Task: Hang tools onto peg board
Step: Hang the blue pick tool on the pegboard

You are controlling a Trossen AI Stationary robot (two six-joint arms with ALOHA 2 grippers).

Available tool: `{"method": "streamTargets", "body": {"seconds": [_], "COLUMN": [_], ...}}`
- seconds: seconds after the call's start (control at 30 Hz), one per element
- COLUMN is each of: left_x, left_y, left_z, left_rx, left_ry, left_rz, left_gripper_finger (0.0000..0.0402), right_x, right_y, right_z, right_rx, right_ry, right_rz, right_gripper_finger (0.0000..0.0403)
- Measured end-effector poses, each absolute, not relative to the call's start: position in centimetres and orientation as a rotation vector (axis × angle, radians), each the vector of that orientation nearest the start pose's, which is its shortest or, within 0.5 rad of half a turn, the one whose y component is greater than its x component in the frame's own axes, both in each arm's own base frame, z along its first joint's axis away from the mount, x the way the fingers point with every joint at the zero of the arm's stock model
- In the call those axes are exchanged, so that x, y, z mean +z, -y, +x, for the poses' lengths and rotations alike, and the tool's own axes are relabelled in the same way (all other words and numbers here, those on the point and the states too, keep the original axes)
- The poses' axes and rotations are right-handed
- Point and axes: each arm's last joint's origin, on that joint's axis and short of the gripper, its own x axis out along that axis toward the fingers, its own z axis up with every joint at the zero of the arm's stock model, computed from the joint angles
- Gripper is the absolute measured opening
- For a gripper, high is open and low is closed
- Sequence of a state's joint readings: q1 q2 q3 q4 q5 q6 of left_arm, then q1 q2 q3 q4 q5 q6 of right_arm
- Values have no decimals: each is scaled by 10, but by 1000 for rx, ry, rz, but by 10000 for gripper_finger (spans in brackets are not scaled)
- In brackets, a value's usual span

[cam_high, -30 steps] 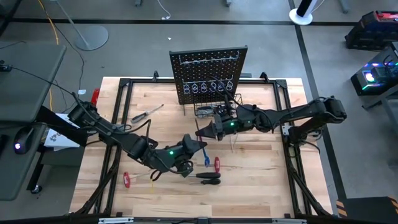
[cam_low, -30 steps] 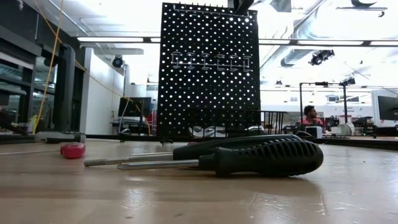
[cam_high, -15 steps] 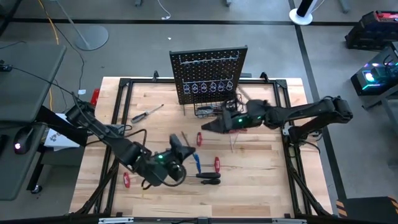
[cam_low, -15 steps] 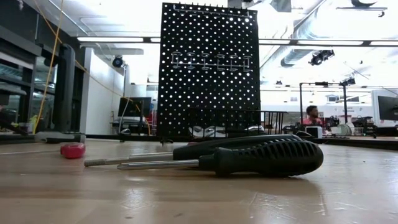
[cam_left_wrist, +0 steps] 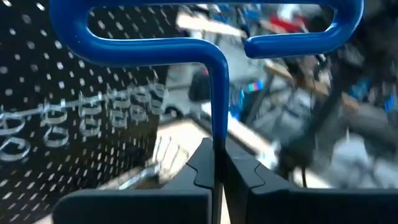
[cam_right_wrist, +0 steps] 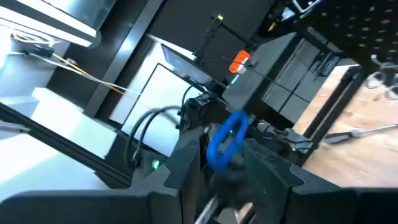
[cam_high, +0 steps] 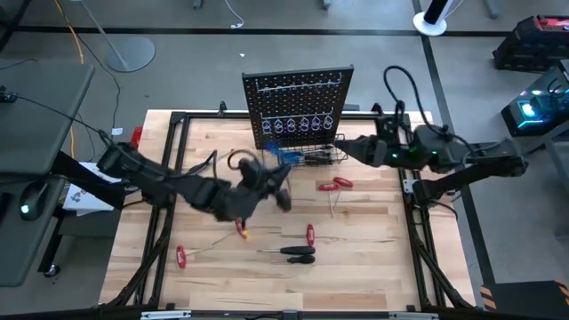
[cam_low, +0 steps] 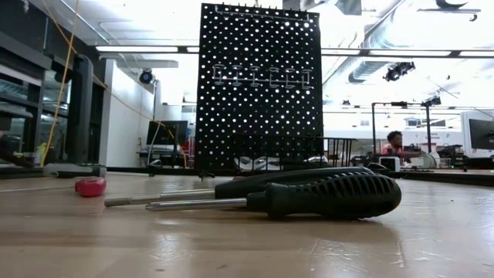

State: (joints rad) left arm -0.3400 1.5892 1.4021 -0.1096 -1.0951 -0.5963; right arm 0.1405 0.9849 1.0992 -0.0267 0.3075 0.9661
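Inspection of the work area, largest item first. The table (cam_high: 373, 231) carries the peg board (cam_high: 298, 98) upright at its far edge, with a row of metal loop hooks (cam_left_wrist: 93, 115) across its face and a wire basket (cam_high: 311, 158) at its foot.

My left gripper (cam_left_wrist: 217, 158) is in front of the board, near the basket. Its fingers are fully closed on the upper shaft of the blue T-handle key (cam_left_wrist: 216, 93). The crossbar rides above the fingers and the board lies off to one side in the wrist view. My right gripper (cam_right_wrist: 227, 180) waits to the right of the basket. Its fingers are parted and I see nothing between them.

Loose tools are on the table: a red-handled tool (cam_high: 336, 184) just right of centre, and two black screwdrivers (cam_high: 293, 253) lying together near the front edge.

Step in hand, in my judgement: carrying the key to a hook. Recommendations:
- Turn the wrist until the crossbar is square to the board face.
- Approach slowly, as this arm shows blurred in the overhead view.
- Feed the shaft down through one loop so the crossbar seats across it.
- Open only once the loop bears the weight.
- Keep clear of the basket rim.
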Motion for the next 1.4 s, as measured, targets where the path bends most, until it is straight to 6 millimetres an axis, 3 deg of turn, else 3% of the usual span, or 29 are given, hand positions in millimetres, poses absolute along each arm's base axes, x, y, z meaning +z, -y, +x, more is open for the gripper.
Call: {"method": "streamTargets", "body": {"seconds": [0.1, 0.23, 0.5, 0.7, 0.93, 1.17, 1.4], "left_x": [359, 369, 407, 402, 391, 406, 393], "left_y": [72, 45, 4, -9, -22, -17, -18], "left_z": [349, 351, 354, 365, 375, 386, 380], "left_rx": [914, 1075, 1140, 1156, 1214, 1258, 1325], "left_ry": [78, 58, 50, -41, -141, -133, -123], "left_rz": [-384, -248, -164, -106, -199, -173, -252], "left_gripper_finger": [1, 1, 1, 1, 1, 1, 1], "right_x": [421, 416, 403, 402, 402, 401, 399], "right_y": [-24, -27, -27, -27, -27, -28, -27], "right_z": [191, 184, 185, 184, 184, 185, 184], "right_rx": [-143, -193, -255, -251, -249, -247, -256], "right_ry": [152, 100, -20, -42, -45, -51, -76], "right_rz": [975, 956, 911, 831, 804, 779, 749], "right_gripper_finger": [114, 114, 114, 114, 114, 114, 114]}}
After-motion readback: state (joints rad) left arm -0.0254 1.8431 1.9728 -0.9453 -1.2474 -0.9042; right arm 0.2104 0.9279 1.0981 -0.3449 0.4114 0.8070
